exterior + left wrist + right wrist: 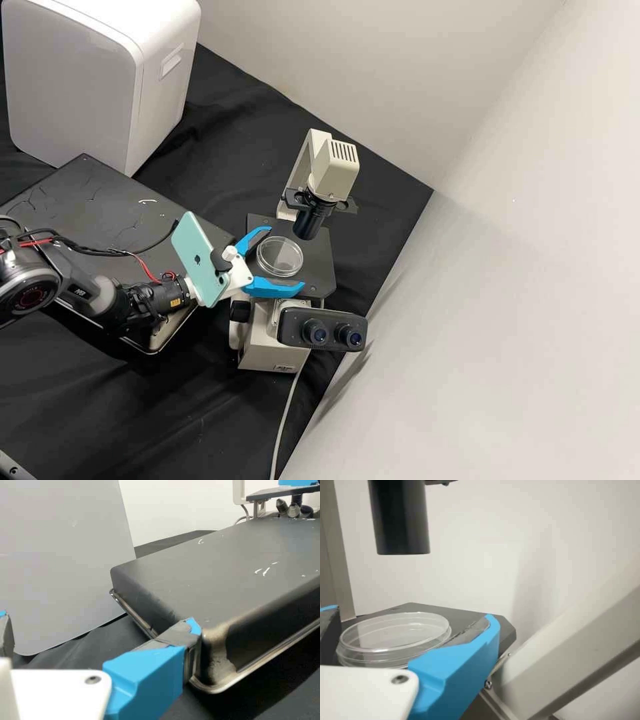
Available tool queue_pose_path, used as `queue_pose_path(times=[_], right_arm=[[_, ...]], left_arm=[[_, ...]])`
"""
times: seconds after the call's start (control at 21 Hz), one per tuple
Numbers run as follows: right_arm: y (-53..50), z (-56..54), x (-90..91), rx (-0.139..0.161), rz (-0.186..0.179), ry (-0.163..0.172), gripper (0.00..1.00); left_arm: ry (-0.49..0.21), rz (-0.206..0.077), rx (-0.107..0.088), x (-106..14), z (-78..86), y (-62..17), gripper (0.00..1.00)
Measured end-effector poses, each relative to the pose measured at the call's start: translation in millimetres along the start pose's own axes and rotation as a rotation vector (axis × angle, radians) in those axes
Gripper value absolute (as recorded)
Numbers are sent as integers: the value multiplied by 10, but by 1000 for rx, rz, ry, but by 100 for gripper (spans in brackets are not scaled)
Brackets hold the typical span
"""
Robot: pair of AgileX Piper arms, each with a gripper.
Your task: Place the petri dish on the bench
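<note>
The right arm's blue gripper [287, 259] is standing wide open around the clear round plastic petri dish [280, 257], which is sitting on the black microscope stage [317, 268], its far edge near the white wall [507, 267]. The left gripper [97, 620] is gaping at a black metal tray's [225, 570] corner.

A beige microscope [267, 340] is seen by the pale wall [507, 267], its black stage [321, 261] set beneath a dark condenser tube [308, 221]. A flat black metal box [87, 200] is placed beside it, with a white appliance [93, 73] behind
</note>
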Motion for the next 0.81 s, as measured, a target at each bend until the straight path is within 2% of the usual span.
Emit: queue_pose_path(times=[0.33,0.52,0.81], right_arm=[[28,25,4,48,11,-9,0],[44,19,3,50,16,-9,0],[64,20,2,68,19,-12,0]], left_arm=[[1,-4,3,3,0,-8,100],[1,-4,3,3,0,-8,100],[1,-5,3,3,0,-10,100]])
